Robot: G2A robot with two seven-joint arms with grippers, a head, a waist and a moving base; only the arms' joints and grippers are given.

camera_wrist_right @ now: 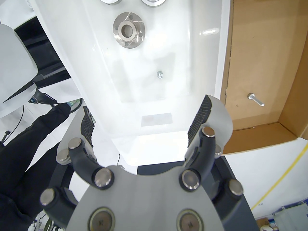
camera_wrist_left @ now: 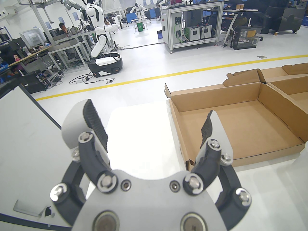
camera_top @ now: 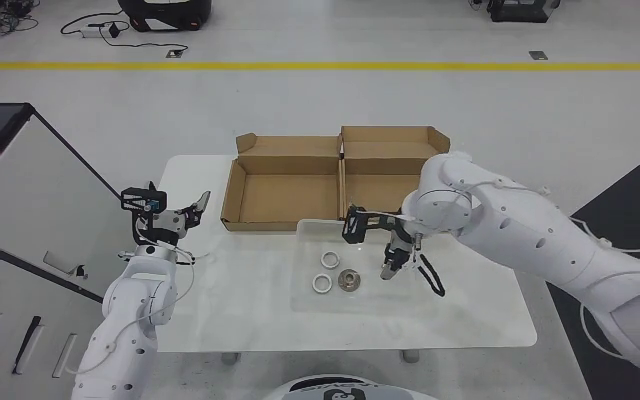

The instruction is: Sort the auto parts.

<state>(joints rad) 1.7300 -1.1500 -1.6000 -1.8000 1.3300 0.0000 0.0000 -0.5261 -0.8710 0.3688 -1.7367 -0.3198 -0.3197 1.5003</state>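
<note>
Hovering low over the table (camera_top: pixel 470 300), the right gripper (camera_wrist_right: pixel 146 120) has its jaws spread wide and empty. A small screw (camera_wrist_right: pixel 160 74) sits just ahead of the gap between its fingers, slightly nearer one pad than the other. A flange (camera_wrist_right: pixel 134 38) lies farther ahead on the same line, with two rings (camera_wrist_right: pixel 109 0) side by side beyond it. An open box (camera_wrist_right: pixel 252 49) runs alongside the gripper with one bolt (camera_wrist_right: pixel 255 99) already on its floor.

The screw looks like the likely trouble. It is tiny against the broad pads and seems to stand on its head on a glossy surface. An off-centre close could tip it and send it rolling, or pinch it askew so it drops on the way to the box. A descent too far forward could nudge the flange instead.

The left gripper (camera_wrist_left: pixel 151 111) is also wide and empty, well apart from every loose part.
</note>
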